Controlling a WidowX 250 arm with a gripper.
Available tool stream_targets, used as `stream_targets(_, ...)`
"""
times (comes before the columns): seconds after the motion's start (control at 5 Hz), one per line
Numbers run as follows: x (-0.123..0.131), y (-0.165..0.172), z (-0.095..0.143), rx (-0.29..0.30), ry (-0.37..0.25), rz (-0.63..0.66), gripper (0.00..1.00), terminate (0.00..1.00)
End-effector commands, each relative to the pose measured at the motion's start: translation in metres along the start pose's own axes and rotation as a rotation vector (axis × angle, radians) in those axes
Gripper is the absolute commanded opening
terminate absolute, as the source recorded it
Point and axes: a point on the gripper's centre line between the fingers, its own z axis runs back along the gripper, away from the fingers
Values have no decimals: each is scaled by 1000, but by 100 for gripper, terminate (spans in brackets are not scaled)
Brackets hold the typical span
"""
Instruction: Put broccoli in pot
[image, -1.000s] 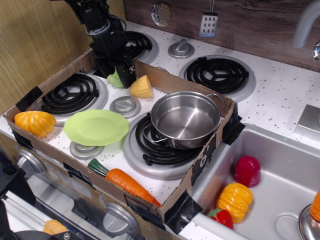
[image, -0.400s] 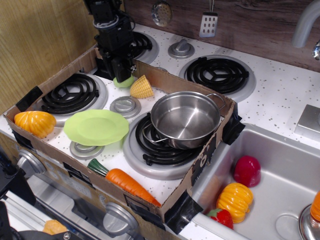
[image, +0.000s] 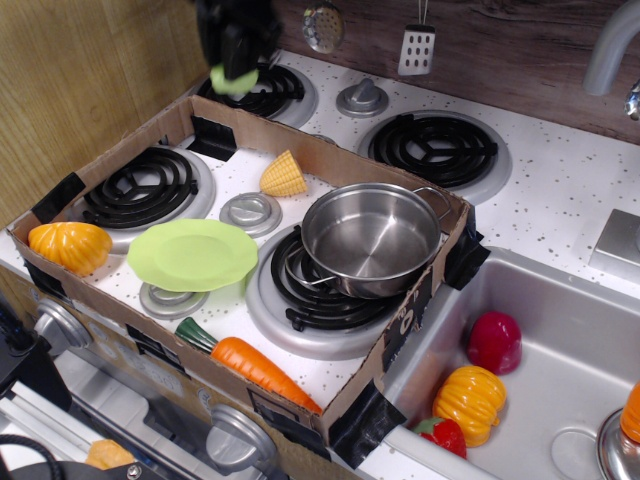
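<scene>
Observation.image is showing the hand (image: 234, 62) gripping the broccoli (image: 233, 81) high above and well left of the pot (image: 371, 238) (blurred). A loose pinch risks it slipping out and dropping short of the pot, beside the corn (image: 283, 175).

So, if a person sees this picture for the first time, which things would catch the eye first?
Probably the shiny steel pot, empty, on the front right burner inside the cardboard tray. Next, the gripper at the top left, blurred, holding the pale green broccoli in its jaws high above the back burner. The bright orange carrot at the tray's front edge also stands out.
</scene>
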Motion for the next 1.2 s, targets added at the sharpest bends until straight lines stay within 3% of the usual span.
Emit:
stream_targets(0.0,-17,-42,80,-76,-6,211,0,0)
stream_targets(0.4,-26,-96,55,-338,-47,346,0,0)
stream_targets(0.6,-21,-113,41,-436,-50,333,0,0)
stream_targets(0.8,-13,-129,29,-477,-82,323,0,0)
stream_targets(1.0,-7,-138,24,-472,-108,328,100,0)
